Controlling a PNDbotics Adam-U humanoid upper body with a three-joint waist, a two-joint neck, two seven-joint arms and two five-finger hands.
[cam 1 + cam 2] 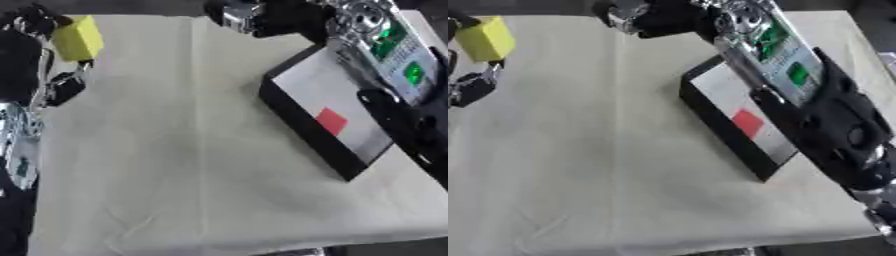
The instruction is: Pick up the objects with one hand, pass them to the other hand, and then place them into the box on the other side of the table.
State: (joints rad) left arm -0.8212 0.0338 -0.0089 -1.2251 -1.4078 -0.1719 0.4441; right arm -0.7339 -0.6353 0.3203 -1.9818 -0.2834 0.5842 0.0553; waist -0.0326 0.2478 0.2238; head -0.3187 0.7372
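Note:
A yellow block hangs above the table's far left corner, and my left hand is shut on it, with dark fingers against its upper left side and more fingers below it. My right arm reaches from the lower right across the box to the far edge. There my right hand hovers over the middle of the far edge, apart from the block, and its pose is too blurred to read. The black-walled box with a white floor lies on the right, and a flat red piece rests inside it.
A pale cloth covers the table. My right forearm, silver with green lights, passes over the box's far right part and hides it. The table's front edge runs along the bottom of the view.

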